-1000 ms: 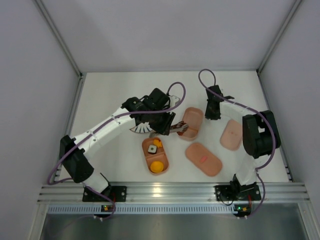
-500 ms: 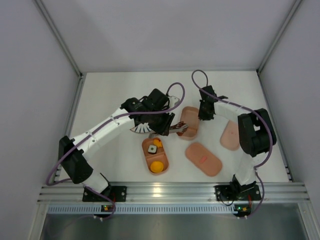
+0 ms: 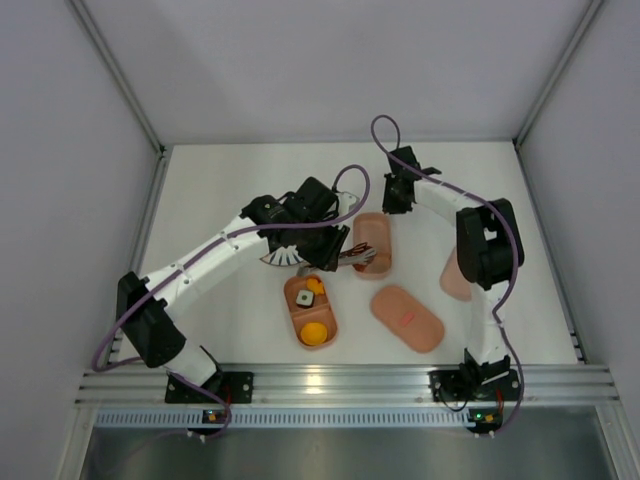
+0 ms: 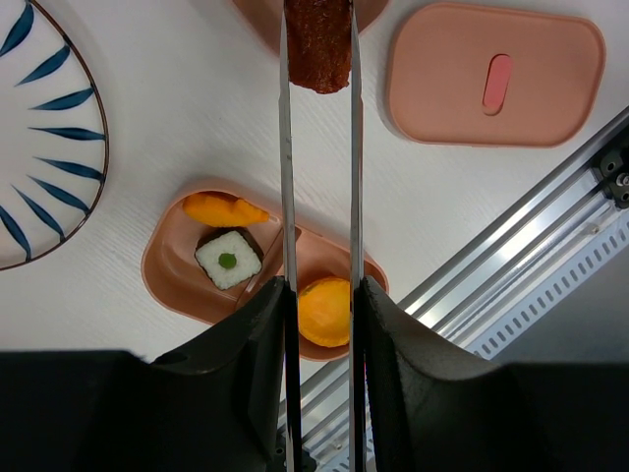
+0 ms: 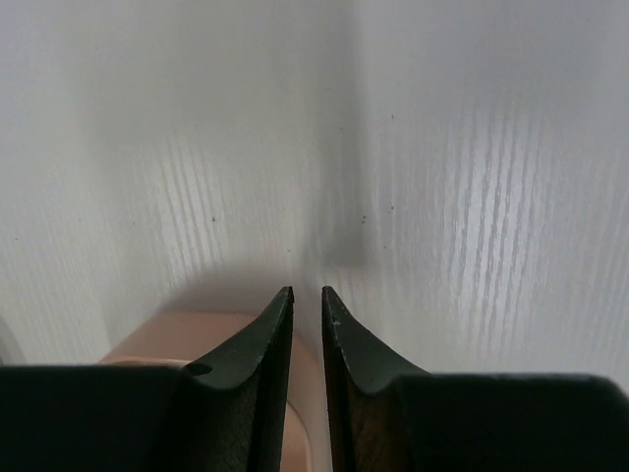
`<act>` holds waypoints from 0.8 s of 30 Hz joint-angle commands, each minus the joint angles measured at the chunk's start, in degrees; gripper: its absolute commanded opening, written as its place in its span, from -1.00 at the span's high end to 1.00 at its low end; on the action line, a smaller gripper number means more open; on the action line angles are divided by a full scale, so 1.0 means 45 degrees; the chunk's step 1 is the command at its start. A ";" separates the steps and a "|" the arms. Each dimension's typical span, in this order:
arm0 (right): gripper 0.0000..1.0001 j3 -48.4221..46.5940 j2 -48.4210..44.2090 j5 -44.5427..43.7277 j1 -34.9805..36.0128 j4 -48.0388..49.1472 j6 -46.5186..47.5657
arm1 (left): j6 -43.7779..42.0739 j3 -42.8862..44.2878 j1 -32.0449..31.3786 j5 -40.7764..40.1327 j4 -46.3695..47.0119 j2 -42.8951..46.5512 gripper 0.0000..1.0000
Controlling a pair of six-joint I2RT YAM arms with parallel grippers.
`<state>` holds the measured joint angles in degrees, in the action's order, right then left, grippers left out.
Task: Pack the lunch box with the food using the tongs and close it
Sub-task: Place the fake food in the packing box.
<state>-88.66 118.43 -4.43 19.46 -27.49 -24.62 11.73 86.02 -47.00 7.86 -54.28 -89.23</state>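
Held piece: the tongs (image 4: pixel 286 197) pinch a red-brown piece of food (image 4: pixel 317 44) at their tips. It sits over the near end of the second tray (image 3: pixel 375 235). You cannot tell whether it touches the tray floor.
Direction: that tray lies straight ahead of your left gripper (image 4: pixel 319 285), along the tongs' own line. Its long axis runs roughly front to back.
Left jaws: clenched on the tongs' two arms, pressing them nearly parallel.
Right jaws: your right gripper (image 5: pixel 307 290) is almost closed, with a thin slit and nothing in it. It hangs at the far end of the same tray.
Nearer arm: the left, which already carries the food.
Filled tray: the filled tray (image 4: pixel 172 285) lies under the tongs' shanks with orange pieces and a rice roll.
Lid: the lid with the red mark (image 4: pixel 496 84) lies right of the tongs, apart from both trays.
Surface: the tabletop (image 3: pixel 230 190) is flat, white and smooth, so trays may slide.
Room: the plate (image 4: pixel 39 138) sits to the left, off the line of travel.
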 commanded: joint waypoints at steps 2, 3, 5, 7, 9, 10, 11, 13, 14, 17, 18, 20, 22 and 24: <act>0.64 -0.1370 0.0634 0.0514 0.0147 -0.0611 0.0491 | -0.0301 0.0280 -0.0063 -0.0066 0.0110 0.0220 0.64; 0.64 -0.1526 0.0751 0.0592 0.0147 -0.0688 0.0510 | -0.0340 0.0299 -0.0063 -0.0066 0.0109 0.0200 0.64; 0.64 -0.1956 0.0986 0.0651 0.0147 -0.0903 0.0550 | -0.0360 0.0299 -0.0063 -0.0008 0.0071 0.0142 0.64; 0.65 -0.2210 0.1084 0.0497 0.0167 -0.1059 0.0569 | -0.0399 0.0299 -0.0063 0.0051 0.0070 0.0045 0.64; 0.65 -0.2192 0.1045 0.0398 0.0167 -0.1061 0.0569 | -0.0418 0.0357 -0.0063 0.0109 0.0070 -0.0053 0.64; 0.65 -0.2153 0.1006 0.0224 0.0167 -0.1099 0.0550 | -0.0476 0.0377 -0.0063 0.0187 0.0090 -0.0170 0.65; 0.65 -0.2095 0.0909 0.0106 0.0167 -0.1119 0.0511 | -0.0496 0.0396 -0.0063 0.0265 0.0129 -0.0248 0.66; 0.65 -0.1919 0.0734 -0.0012 0.0167 -0.1060 0.0511 | -0.0516 0.0416 -0.0063 0.0207 0.0207 -0.0405 0.66; 0.64 -0.1880 0.0675 -0.0013 0.0167 -0.1041 0.0511 | -0.0555 0.0435 -0.0063 0.0091 0.0265 -0.0463 0.66; 0.65 -0.1626 0.0440 -0.0013 0.0167 -0.0943 0.0530 | -0.0497 0.0358 -0.0063 -0.0066 0.0577 -0.0620 0.67; 0.65 -0.1490 0.0420 -0.0013 0.0186 -0.0924 0.0549 | -0.0438 0.0377 -0.0063 -0.0066 0.0675 -0.0678 0.67; 0.64 -0.1353 0.0284 -0.0052 0.0167 -0.0845 0.0569 | -0.0418 0.0377 -0.0063 -0.0028 0.0968 -0.0718 0.66; 0.64 -0.1177 0.0186 -0.0052 0.0167 -0.0768 0.0608 | -0.0399 0.0416 -0.0063 -0.0066 0.1144 -0.0835 0.66; 0.64 -0.0924 0.0030 -0.0052 0.0167 -0.0651 0.0608 | -0.0457 0.0572 -0.0063 0.0031 0.1145 -0.1048 0.66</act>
<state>-94.00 122.96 -3.53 19.46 -30.04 -22.59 10.33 86.06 -47.00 7.88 -53.01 -93.41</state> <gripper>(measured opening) 0.177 0.386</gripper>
